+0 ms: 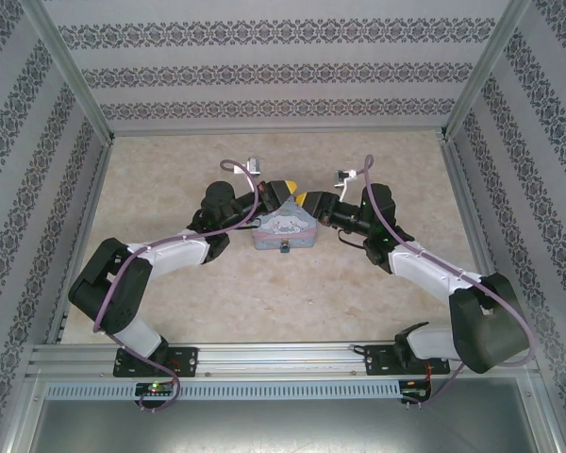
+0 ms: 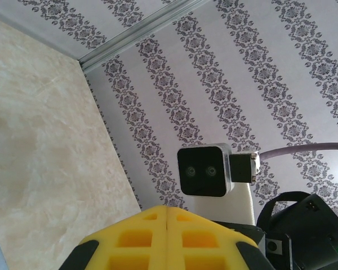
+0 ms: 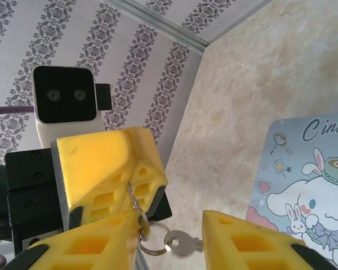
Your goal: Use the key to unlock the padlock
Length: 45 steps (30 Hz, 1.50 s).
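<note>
Two end effectors meet above the tin (image 1: 274, 231) on the desk (image 1: 170, 283). The left end effector (image 2: 167, 222) is pressed together, pinching the key (image 3: 183, 243) by its ring (image 3: 149, 232). The right end effector (image 3: 174, 230) is spread, with the key between its fingers. The padlock (image 1: 285, 248) sits at the tin's 6 o'clock edge. The key looks light, hard and slippery, and it may swing. I think its flat round head is the best place to grab.

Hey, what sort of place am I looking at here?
Most likely a robot test cell rather than a home: a left arm and a right arm bolted to an aluminium rail at the edge of a marble-look table, boxed in by wallpapered panels on a metal frame.
</note>
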Tool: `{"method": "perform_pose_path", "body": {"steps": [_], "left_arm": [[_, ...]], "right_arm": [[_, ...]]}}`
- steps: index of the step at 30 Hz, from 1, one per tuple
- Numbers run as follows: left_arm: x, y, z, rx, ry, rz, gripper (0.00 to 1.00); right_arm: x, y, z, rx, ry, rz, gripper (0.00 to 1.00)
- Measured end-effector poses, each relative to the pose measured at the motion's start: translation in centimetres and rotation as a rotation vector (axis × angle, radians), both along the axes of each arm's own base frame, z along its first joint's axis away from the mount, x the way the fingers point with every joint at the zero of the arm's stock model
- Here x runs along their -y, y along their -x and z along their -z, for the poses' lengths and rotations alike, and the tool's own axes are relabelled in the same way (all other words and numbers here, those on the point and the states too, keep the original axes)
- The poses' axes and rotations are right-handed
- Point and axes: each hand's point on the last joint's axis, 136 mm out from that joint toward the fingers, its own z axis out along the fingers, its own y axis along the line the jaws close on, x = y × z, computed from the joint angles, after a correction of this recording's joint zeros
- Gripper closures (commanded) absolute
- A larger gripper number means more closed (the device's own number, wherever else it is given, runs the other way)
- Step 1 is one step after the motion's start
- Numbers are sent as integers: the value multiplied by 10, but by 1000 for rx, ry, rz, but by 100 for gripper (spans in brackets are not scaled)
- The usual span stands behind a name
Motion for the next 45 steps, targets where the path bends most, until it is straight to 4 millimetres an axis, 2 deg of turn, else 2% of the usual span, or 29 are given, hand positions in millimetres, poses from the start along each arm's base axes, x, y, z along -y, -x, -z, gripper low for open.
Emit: {"method": "perform_pose_path", "body": {"steps": [7,14,16,18,20,23,25,28,34,39,45], "left_arm": [[0,-1,2,-12,4,-4,100],[-1,-4,5,-22,4,-17,100],[-2,-5,7,-33,1,-22,83],[-2,-6,13,-62,-10,-30,56],[-4,-9,23,-118,-36,-49,46],[-13,-11,36,-220,-85,-82,37],[-22,-12,37,-282,-115,-105,36],[-31,-11,27,-349,-142,-123,35],[-30,-1,12,-482,-196,-76,38],[-28,16,30,-648,-198,-32,43],[-28,23,45,-772,-187,-30,49]], "right_arm": [[-7,2,2,-5,-5,-17,74],[-9,3,0,6,-12,-26,100],[-9,3,1,5,-8,-26,100],[-9,3,4,-3,2,-24,100],[-8,4,10,-10,24,-25,100],[-3,6,23,-19,93,-14,100],[2,8,32,-13,157,-1,100],[10,8,44,3,257,22,100],[9,13,64,85,498,31,100],[1,22,66,205,669,22,100],[-4,28,64,327,806,21,100]]}}
